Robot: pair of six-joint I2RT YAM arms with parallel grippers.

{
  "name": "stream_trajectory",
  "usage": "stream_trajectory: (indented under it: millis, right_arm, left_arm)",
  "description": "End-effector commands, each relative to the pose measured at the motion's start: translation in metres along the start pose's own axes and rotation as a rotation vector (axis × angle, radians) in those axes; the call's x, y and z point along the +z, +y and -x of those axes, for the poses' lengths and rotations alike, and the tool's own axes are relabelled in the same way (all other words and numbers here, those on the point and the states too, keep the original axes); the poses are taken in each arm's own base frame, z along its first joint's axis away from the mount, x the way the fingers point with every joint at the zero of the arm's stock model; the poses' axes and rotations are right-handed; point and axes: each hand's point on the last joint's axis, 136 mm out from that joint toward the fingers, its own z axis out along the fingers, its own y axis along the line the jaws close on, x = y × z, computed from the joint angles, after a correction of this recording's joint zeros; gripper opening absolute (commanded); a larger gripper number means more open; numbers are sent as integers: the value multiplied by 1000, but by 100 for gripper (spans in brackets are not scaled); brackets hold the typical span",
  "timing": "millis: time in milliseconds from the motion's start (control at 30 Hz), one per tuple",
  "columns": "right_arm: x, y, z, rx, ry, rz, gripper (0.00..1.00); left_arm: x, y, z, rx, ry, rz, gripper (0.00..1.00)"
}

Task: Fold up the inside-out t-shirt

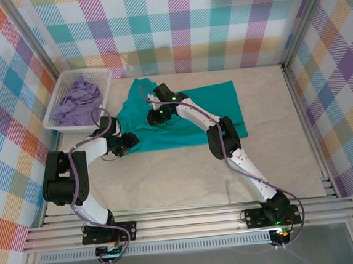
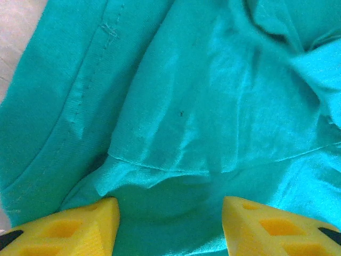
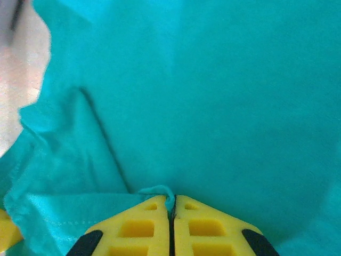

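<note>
**Right gripper (image 3: 171, 205) pinched teal t-shirt (image 1: 220, 106)**

Across the far middle of the pale table (image 1: 187, 180), the t-shirt lay spread and rumpled, just beside a white basket (image 1: 55, 104) holding a lavender garment (image 1: 77, 97). The right gripper's jaws were clamped on a small fold of the shirt. The left gripper (image 2: 170, 210) hung over the fabric with its fingers apart, gripping nothing.

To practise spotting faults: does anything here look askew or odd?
The teal t-shirt lies crooked and rumpled, bunched at its left end, with stitched seam edges showing. Nothing looks spilled or damaged.
</note>
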Motion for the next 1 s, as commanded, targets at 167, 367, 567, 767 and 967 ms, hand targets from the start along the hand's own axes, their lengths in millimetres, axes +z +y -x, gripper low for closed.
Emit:
stream_trajectory:
  millis: [167,367,567,767,967]
  right_arm:
    - [-46,5,44,66,-144,-22,5]
    - [-51,-13,47,146,-165,-85,6]
    - [-60,-28,43,205,-155,-151,23]
    - [-102,-35,41,184,-172,-218,36]
    - [-183,-42,-2,112,-215,-266,40]
  left_arm:
    - [12,17,-7,2,49,46,54]
    - [15,21,-9,3,56,60,54]
    - [15,20,-7,3,58,58,54]
    - [8,7,5,0,30,27,55]
    - [-16,-26,40,12,-65,-43,58]
